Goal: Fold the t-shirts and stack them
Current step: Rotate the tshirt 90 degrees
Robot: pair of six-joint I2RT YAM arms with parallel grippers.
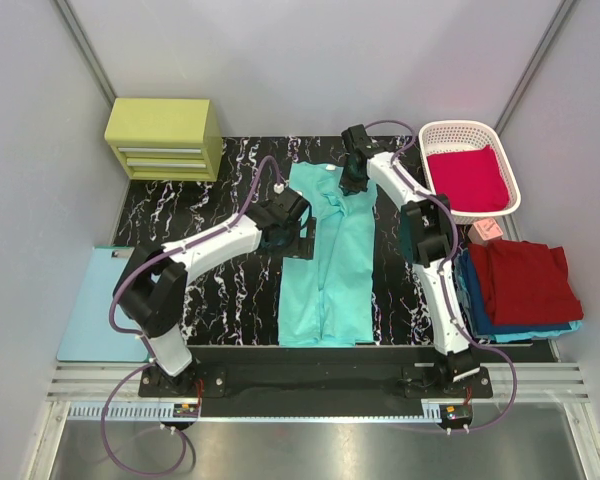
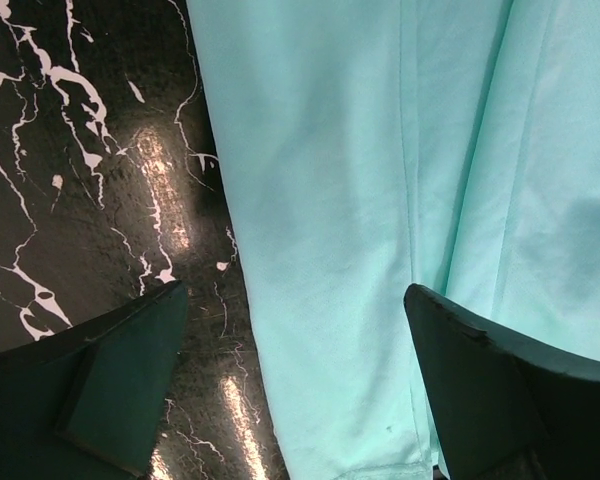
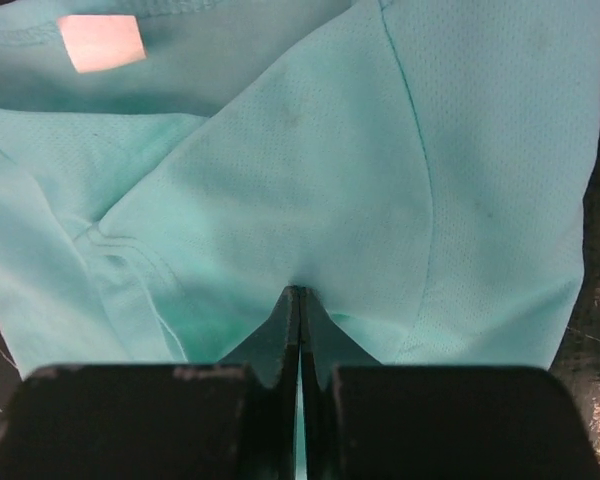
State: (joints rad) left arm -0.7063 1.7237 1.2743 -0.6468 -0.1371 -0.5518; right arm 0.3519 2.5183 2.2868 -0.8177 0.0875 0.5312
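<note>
The mint-teal t-shirt [image 1: 330, 270] lies folded lengthwise on the black marbled surface [image 1: 220, 290]. The right end effector [image 3: 300, 295] is pressed together, pinching the cloth near the collar. The left end effector [image 2: 295, 292] is spread and straddles the shirt's left edge, with one finger over bare surface and the other over cloth.

The left arm [image 1: 215, 243] and the right arm [image 1: 442, 290] are a matching pair: white shells broken by chunky black joints. A thin purple cable [image 1: 250, 195] runs along each and loops down by the squat black bases [image 1: 175, 378]. The left fingers [image 2: 120, 380] are dark green-black wedges; the right fingers [image 3: 278, 350] taper to thin black tips
</note>
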